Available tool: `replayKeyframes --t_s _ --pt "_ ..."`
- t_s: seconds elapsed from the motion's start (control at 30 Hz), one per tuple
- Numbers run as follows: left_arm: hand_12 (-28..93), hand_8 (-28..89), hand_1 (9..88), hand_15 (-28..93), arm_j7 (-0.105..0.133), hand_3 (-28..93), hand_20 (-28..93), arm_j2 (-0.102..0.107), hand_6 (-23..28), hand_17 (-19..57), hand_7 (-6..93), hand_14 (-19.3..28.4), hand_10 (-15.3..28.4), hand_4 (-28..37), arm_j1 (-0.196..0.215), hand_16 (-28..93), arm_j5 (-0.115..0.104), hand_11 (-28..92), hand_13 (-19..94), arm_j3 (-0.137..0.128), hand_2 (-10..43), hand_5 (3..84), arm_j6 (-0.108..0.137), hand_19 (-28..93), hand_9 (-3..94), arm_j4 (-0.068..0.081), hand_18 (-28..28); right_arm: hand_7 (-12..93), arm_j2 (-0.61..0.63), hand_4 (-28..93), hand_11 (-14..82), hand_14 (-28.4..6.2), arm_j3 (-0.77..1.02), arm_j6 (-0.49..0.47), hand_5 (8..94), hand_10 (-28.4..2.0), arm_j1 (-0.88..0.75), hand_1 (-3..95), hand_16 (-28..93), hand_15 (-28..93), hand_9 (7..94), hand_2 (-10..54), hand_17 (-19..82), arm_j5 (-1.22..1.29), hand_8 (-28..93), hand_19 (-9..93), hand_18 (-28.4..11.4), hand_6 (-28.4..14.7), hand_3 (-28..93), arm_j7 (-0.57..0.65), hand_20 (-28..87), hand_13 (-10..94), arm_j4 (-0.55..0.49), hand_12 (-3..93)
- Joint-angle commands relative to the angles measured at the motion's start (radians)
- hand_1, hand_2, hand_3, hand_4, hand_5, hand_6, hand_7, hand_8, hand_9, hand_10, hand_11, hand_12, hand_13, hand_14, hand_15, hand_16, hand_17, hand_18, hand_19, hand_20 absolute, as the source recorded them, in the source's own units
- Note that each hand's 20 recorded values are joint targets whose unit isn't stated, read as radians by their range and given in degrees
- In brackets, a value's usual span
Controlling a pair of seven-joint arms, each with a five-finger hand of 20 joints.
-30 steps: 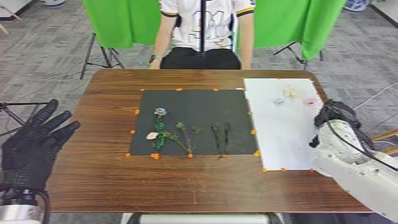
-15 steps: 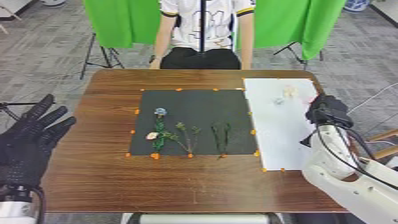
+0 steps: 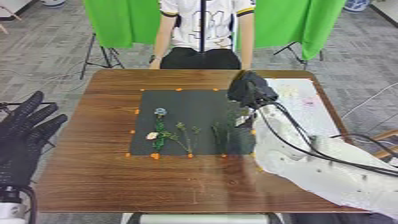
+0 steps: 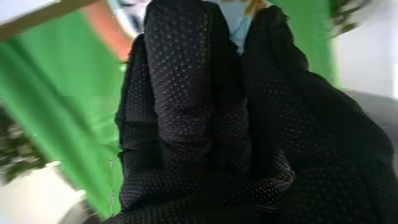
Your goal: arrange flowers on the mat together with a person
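Note:
A black mat (image 3: 191, 107) lies on the table, with a blue flower (image 3: 160, 112), a pale pink flower (image 3: 152, 135) and green stems (image 3: 182, 135) on it. More slim stems (image 3: 219, 137) lie near its right side. On the white sheet (image 3: 306, 117) a faint pinkish flower (image 3: 308, 103) is visible. My right hand (image 3: 252, 89) is above the mat's upper right corner, covering part of the sheet. In the right wrist view my right hand (image 4: 191, 100) has its fingers curled and together. My left hand (image 3: 19, 142) is open beyond the table's left edge, touching nothing.
A person sits behind the table's far edge, arms down. Orange tape pieces (image 3: 155, 156) mark the mat's edges. My right forearm (image 3: 306, 155) crosses the lower part of the white sheet. Green cloth (image 3: 284, 30) hangs behind the person.
My right hand has moved left from the white sheet's right side to the mat's upper right corner. My left hand has shifted slightly left. The flowers on the mat have stayed put.

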Motion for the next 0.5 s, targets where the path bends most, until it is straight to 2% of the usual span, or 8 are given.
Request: replayKeyframes --t_s 0.03,0.1,0.13,0.17,0.3,0.33,0.47,0.5 --pt "12 -8 19.9 42 -0.018 76 16 -0.031 5.5 -9.2 8.8 22.0 14.7 -26.1 -0.016 -5 0.016 16 20 0.016 6.4 33.0 -0.021 36 30.7 0.003 17.0 22 -0.275 -28 7.8 -0.2 -0.165 -0.018 84.3 -4.6 0.194 59.5 33 38 93.5 -9.5 35 -0.026 1 77 -12.4 4.5 65 -0.056 3 84 0.084 34.4" --pt "12 -8 20.0 42 -0.025 76 16 -0.035 5.5 -9.2 8.8 21.9 14.7 -26.1 -0.035 -5 0.023 16 20 0.027 6.3 33.0 -0.028 36 30.7 0.009 17.0 22 -0.327 -28 7.8 -0.2 -0.201 -0.014 84.1 -4.6 0.219 59.4 33 38 93.3 -9.5 35 0.001 1 77 -12.4 4.5 65 -0.07 3 84 0.122 34.5" --pt "12 -8 19.9 42 -0.015 76 16 -0.022 5.5 -9.2 8.8 21.9 14.7 -26.1 -0.034 -5 0.014 16 21 0.03 6.3 33.0 -0.025 36 30.7 0.012 17.0 22 -0.347 -28 7.8 -0.3 -0.214 -0.025 83.9 -4.5 0.227 59.2 33 38 93.4 -9.5 34 0.012 1 77 -12.3 4.7 65 -0.076 3 84 0.133 34.5" --pt "12 -8 19.9 42 -0.025 76 16 -0.023 5.5 -9.2 8.8 21.9 14.7 -26.1 -0.048 -5 0.02 16 20 0.035 6.4 33.0 -0.032 36 30.7 0.016 17.0 22 -0.364 -28 7.9 -0.3 -0.244 -0.021 83.9 -4.5 0.245 59.1 33 38 93.4 -9.5 34 0.018 1 77 -12.4 4.7 65 -0.075 4 84 0.146 34.5" --pt "12 -8 20.0 42 -0.015 76 16 0.007 5.5 -9.2 8.7 22.0 14.8 -26.1 -0.08 -5 0.008 16 21 0.055 6.3 33.0 -0.034 36 30.7 0.029 17.0 22 -0.402 -28 8.1 -0.6 -0.284 -0.094 83.9 -4.8 0.257 58.8 33 38 93.4 -9.5 34 0.014 0 77 -12.5 4.8 65 -0.074 4 83 0.173 34.7" --pt "12 -8 20.0 42 -0.003 76 16 0.018 5.5 -9.2 8.7 22.0 14.8 -26.1 -0.075 -5 0.001 16 20 0.052 6.3 33.0 -0.028 36 30.7 0.029 17.0 22 -0.405 -28 8.1 -0.7 -0.312 -0.096 83.9 -4.8 0.272 58.8 33 38 93.2 -9.5 34 0.01 0 77 -12.6 4.8 65 -0.069 4 83 0.175 34.8" --pt "12 -8 20.0 42 -0.002 76 16 0.016 5.5 -9.2 8.8 21.9 14.7 -26.1 -0.057 -5 -0.002 16 21 0.032 6.3 33.0 -0.029 36 30.8 0.027 17.0 21 -0.415 -28 8.1 -0.8 -0.374 -0.126 83.0 -5.1 0.294 58.9 33 38 92.9 -9.5 33 -0.015 -1 77 -13.0 4.9 65 -0.044 4 82 0.185 35.0" --pt "12 -8 20.0 42 0.007 76 16 0.023 5.5 -9.2 8.8 22.0 14.7 -26.1 -0.052 -5 -0.009 16 20 0.032 6.3 33.0 -0.024 36 30.7 0.028 17.0 21 -0.416 -28 8.2 -0.9 -0.383 -0.133 83.0 -5.2 0.296 58.8 33 39 92.8 -9.5 33 -0.006 -1 77 -13.1 5.0 65 -0.038 4 82 0.189 35.2"
